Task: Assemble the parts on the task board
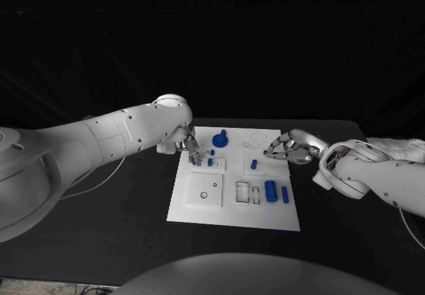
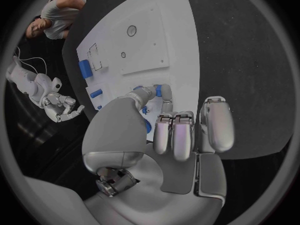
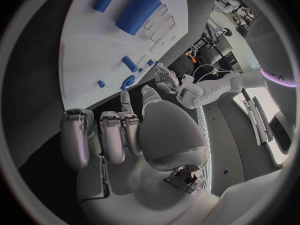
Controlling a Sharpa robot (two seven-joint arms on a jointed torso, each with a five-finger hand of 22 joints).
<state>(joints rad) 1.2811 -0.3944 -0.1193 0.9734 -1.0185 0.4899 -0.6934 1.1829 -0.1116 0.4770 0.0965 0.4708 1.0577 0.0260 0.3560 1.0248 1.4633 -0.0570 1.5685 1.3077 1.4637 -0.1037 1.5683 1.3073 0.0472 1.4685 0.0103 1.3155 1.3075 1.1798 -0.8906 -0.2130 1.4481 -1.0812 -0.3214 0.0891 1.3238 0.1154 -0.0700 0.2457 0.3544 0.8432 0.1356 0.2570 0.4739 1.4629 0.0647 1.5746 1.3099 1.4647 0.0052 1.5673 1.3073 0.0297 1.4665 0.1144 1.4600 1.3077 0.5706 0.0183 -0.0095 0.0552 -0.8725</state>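
Note:
The white task board (image 1: 202,212) lies mid-table. My left hand (image 1: 188,147) hovers at the board's far left edge. Its thumb and a finger pinch a small blue peg (image 2: 158,90) just above the board (image 2: 175,25). Two small pegs (image 1: 210,161) stand beside it, with a round blue gear (image 1: 220,140) behind them. My right hand (image 1: 288,149) hangs over the board's far right corner, fingers curled in and nothing in them. On the board lie a blue peg (image 1: 254,164), a thick blue cylinder (image 1: 271,190) and a thin blue bar (image 1: 285,194).
A square inset plate (image 1: 204,188) with small holes and two rectangular slots (image 1: 248,192) occupy the board's near half. In the right wrist view the cylinder (image 3: 139,11), the gear (image 3: 128,81) and my left hand (image 3: 164,77) are visible. Black table (image 1: 106,227) surrounds the board.

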